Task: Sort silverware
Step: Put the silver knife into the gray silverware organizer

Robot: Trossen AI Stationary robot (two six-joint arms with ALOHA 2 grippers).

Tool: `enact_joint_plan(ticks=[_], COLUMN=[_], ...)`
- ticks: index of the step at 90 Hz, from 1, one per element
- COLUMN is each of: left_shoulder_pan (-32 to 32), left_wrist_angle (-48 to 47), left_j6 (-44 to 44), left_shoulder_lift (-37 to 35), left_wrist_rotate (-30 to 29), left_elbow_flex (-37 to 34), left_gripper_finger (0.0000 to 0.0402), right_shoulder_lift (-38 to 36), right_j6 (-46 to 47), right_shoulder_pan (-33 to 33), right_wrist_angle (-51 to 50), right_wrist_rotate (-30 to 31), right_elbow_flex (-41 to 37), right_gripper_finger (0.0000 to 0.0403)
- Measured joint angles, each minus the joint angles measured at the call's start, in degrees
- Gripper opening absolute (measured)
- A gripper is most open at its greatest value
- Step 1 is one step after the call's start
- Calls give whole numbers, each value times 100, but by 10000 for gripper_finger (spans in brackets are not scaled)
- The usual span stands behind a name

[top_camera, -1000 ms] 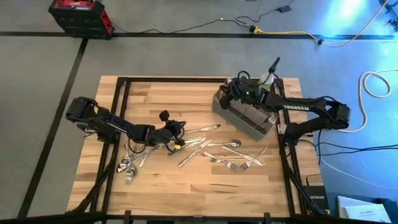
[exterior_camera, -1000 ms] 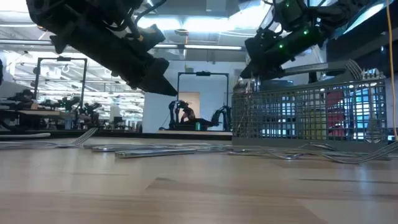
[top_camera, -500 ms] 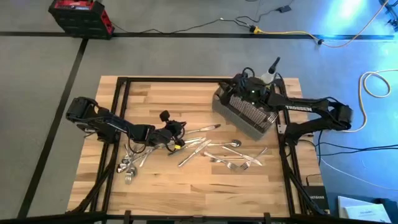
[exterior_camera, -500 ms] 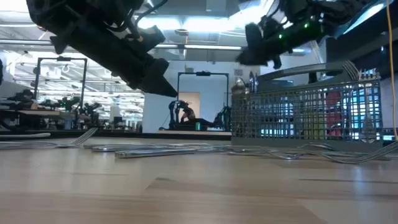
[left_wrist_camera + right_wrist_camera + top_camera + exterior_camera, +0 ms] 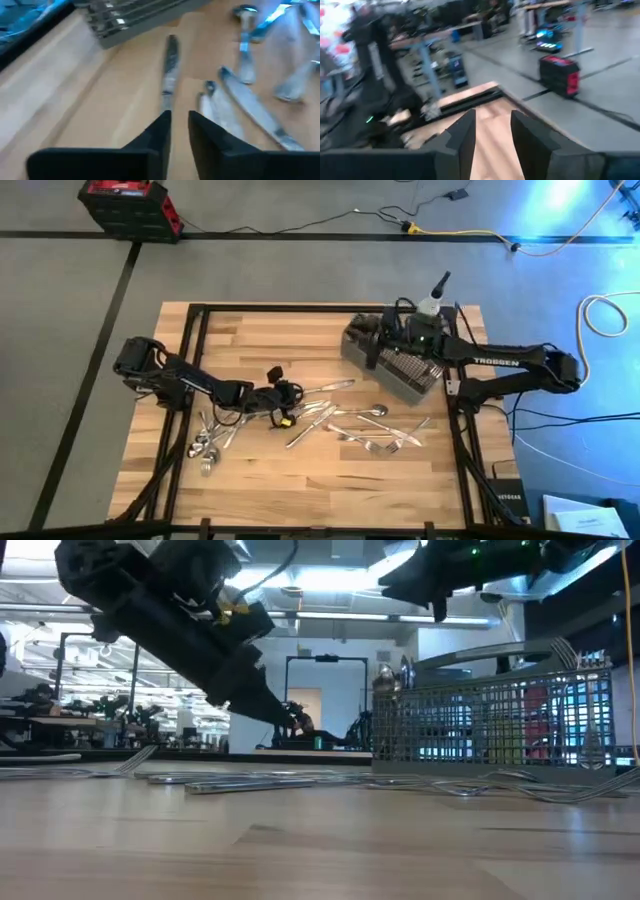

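Observation:
The silverware [image 5: 345,420] lies scattered flat on the wooden table, with a second small heap [image 5: 205,442] at the near left. The gray mesh basket [image 5: 400,365] stands at the far right; spoon bowls [image 5: 392,673] and a fork [image 5: 570,645] stick up out of it. My left gripper [image 5: 293,393] hovers low at the scatter's left end, pointing at a long piece [image 5: 170,70], its fingers [image 5: 162,127] a narrow gap apart with nothing between. My right gripper [image 5: 368,340] hangs open and empty above the basket's left end.
Black frame rails [image 5: 195,360] run along the table's left and right sides. A red toolbox [image 5: 130,205] and cables [image 5: 600,315] lie on the floor beyond the table. Bare wood shows along the near edge [image 5: 320,480].
Spoon bowls have appeared standing in the basket's left end under my right gripper, which has then risen clear of the basket. My left gripper has moved toward the table's right edge and dipped lower, its tip tilting down toward the scattered silverware.

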Motion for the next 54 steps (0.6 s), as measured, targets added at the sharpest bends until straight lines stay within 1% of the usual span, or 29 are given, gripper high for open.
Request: enact_joint_plan(ticks=[13,22,29,39,46,54], left_shoulder_pan=[-207,-354,-445,-569,-723,-898], left_wrist_angle=[17,-170,-392,-347,-32,439], left_j6=[76,79,79,72,77,34], left_shoulder_lift=[0,0,0,0,0,0], left_wrist_rotate=[75,63,-62,-241,-498,-776], left_elbow_flex=[4,4,2,-97,-261,-481], left_gripper_finger=[120,155,174,187,188,184], right_shoulder_lift=[20,97,223,574,890,1223], right_j6=[-327,-605,-885,-1304,-1452,-1596], right_shoulder_pan=[743,1255,1634,2121,2372,2584], right_wrist_angle=[-330,-472,-479,-349,-12,452], right_wrist_rotate=[182,418,561,913,1134,1185], right_elbow_flex=[-2,-4,-4,-5,-7,-7], right_gripper_finger=[108,108,108,108,108,108])
